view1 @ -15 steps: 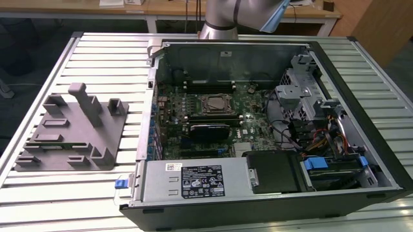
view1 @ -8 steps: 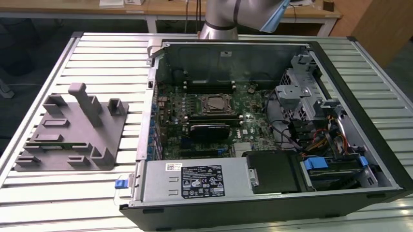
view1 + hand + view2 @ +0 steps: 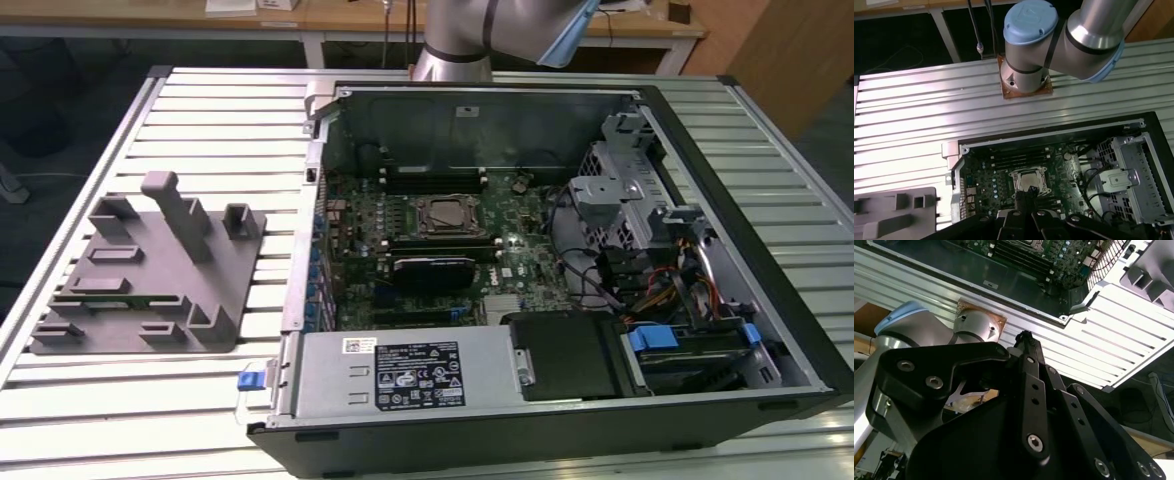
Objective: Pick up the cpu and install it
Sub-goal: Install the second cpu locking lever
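Open computer case (image 3: 747, 200) on slatted tabletop (image 3: 200, 100), grey fixture (image 3: 147, 280) beside it; tool (image 3: 1026, 195), fingers together, empty, above cpu (image 3: 1027, 181) in its socket (image 3: 442, 214)

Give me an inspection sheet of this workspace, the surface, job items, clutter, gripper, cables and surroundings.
Surface: ribbed aluminium table, with an open computer case lying on it.
Job's things: the cpu sits in the motherboard socket, pale metal top showing; in the first wrist view it lies just beyond the fingertips.
Clutter: grey parts fixture on the exterior view's left of the case, a green memory stick in its slots.
Gripper: gripper shut, holding nothing, above the board.
Cables: coloured wire bundles by the drive bays; two dark leads hanging off the table's far edge.
Surroundings: wooden desk behind the table; arm base bolted to the table.
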Motion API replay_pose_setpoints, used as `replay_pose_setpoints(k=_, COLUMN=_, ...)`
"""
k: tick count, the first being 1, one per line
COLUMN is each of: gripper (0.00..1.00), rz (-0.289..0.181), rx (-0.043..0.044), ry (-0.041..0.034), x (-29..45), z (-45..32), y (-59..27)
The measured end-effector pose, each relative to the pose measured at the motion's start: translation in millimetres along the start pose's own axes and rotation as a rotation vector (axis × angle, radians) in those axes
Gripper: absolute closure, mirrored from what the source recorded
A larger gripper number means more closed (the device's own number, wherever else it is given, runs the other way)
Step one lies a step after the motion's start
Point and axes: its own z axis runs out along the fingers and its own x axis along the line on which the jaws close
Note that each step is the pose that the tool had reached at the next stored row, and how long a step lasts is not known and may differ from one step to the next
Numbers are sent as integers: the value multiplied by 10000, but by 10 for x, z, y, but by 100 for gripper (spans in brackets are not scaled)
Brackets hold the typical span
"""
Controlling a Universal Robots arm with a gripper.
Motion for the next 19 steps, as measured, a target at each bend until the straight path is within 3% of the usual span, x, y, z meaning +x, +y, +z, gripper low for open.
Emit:
replay_pose_setpoints(k=10, gripper=89, rz=11, rx=8, ry=-6, x=1, z=188, y=-68)
replay_pose_setpoints(k=14, gripper=89, rz=28, rx=79, ry=-24, x=1, z=250, y=-90)
replay_pose_setpoints(k=19, gripper=89, rz=30, rx=240, ry=-55, x=2, z=312, y=-113)
